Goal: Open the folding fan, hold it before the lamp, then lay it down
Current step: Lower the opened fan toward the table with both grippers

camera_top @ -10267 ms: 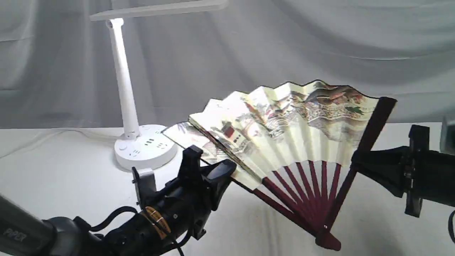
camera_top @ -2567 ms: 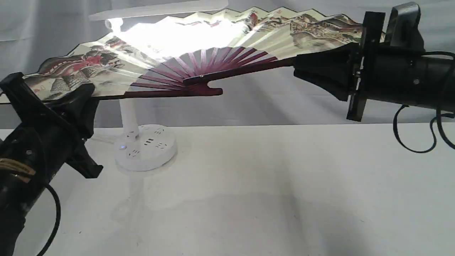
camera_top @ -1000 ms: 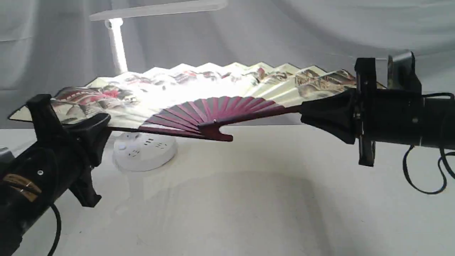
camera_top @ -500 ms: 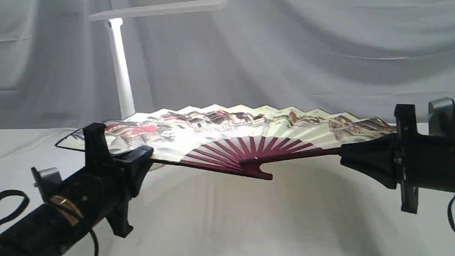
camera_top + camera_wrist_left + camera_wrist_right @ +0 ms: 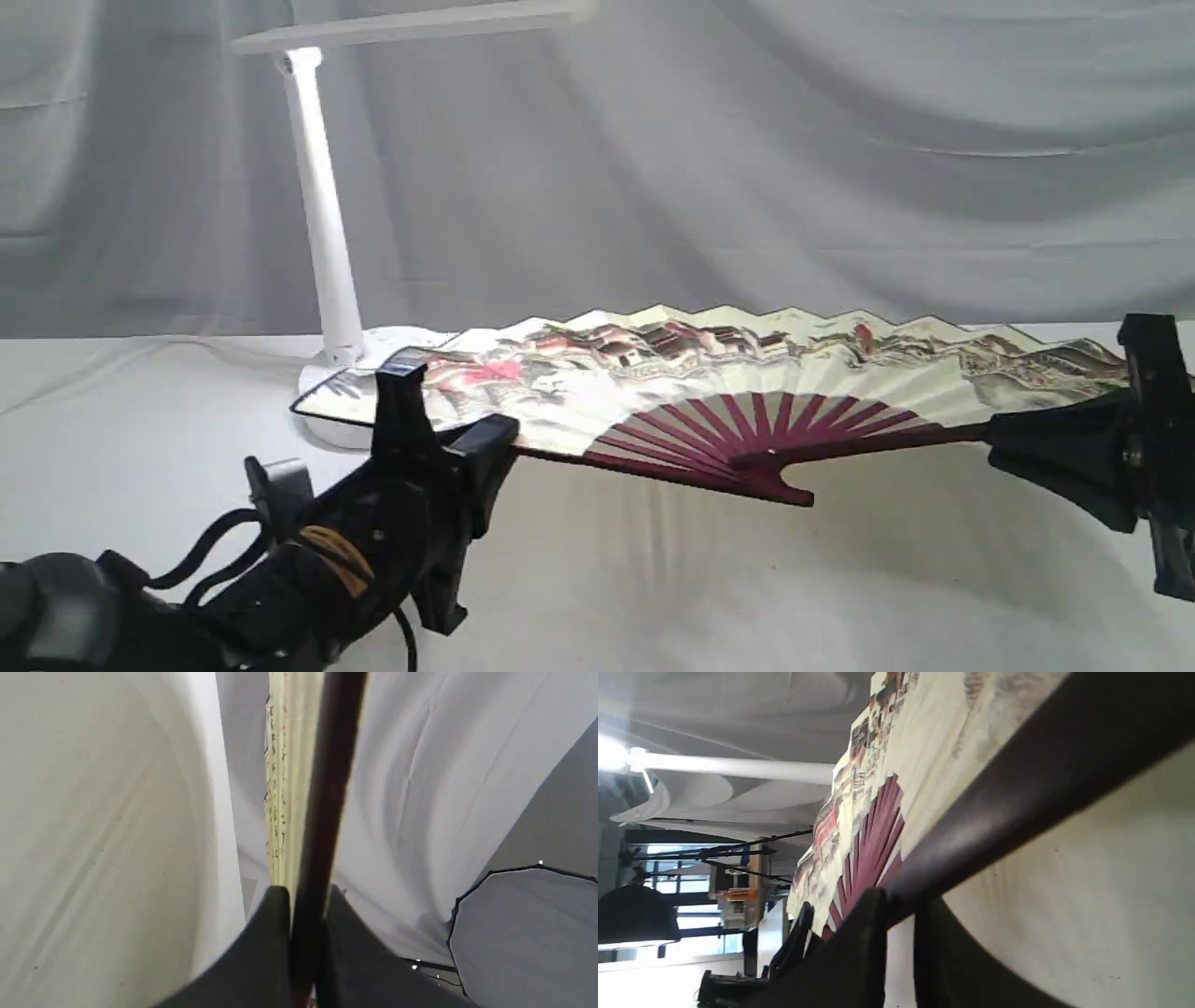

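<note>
Exterior: the cream pleated paper folding fan (image 5: 747, 373), with maroon wooden ribs and a painted village scene, is fully spread. It's held near-flat, low over the white cloth-covered table (image 5: 653, 588), with a shadow under it. Its left end overlaps the round base of the white slim-stemmed desk lamp (image 5: 322, 215), which stands back-left. The left gripper (image 5: 490, 439) is clamped on the left outer rib and the right gripper (image 5: 1004, 443) on the right one.

Left wrist: fingers (image 5: 261, 933) pinched tight on the dark outer rib, pleats edge-on beyond.

Right wrist: jaws closed on the other dark rib. The painted leaf spreads away, with the lamp stem behind.
</note>
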You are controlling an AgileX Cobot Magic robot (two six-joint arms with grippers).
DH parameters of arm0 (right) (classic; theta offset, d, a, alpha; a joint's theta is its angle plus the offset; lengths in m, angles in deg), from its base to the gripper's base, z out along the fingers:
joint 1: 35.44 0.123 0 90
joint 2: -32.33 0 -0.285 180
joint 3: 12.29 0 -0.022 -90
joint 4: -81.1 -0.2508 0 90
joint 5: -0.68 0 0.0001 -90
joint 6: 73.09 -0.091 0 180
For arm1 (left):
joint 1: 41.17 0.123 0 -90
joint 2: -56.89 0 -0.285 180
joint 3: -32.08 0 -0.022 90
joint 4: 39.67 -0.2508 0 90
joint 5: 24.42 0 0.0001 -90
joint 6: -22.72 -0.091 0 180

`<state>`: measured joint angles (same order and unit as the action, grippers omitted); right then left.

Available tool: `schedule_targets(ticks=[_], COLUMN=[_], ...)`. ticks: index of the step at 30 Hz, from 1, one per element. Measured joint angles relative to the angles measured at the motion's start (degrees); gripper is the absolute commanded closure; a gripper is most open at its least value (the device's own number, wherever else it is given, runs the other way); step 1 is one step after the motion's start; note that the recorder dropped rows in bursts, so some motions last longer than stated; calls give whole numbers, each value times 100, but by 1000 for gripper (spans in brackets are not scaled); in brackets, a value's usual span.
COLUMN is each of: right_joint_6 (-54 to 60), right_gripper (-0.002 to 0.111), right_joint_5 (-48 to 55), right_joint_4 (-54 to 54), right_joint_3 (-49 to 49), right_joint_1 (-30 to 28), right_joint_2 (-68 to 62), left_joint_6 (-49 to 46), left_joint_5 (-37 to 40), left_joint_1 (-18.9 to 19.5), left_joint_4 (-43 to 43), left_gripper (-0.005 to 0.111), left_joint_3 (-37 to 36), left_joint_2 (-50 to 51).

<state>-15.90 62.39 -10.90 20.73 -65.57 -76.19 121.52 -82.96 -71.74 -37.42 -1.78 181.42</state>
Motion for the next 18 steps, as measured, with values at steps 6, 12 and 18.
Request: schedule_targets(ticks=[6, 12, 18], right_joint_6=[10, 114, 543], right_gripper=[108, 108, 108], right_joint_5=[-335, -396, -385], right_joint_4=[122, -25, -363], right_joint_3=[0, 0, 14], right_joint_1=[-12, -12, -12], right_joint_2=[-68, -536, -848], left_joint_6=[21, 21, -63], left_joint_5=[-12, -10, 84], left_joint_1=[-11, -11, -11], left_joint_4=[-72, -98, -98], left_gripper=[107, 107, 103], left_joint_3=[316, 400, 537], left_joint_2=[456, 658, 726])
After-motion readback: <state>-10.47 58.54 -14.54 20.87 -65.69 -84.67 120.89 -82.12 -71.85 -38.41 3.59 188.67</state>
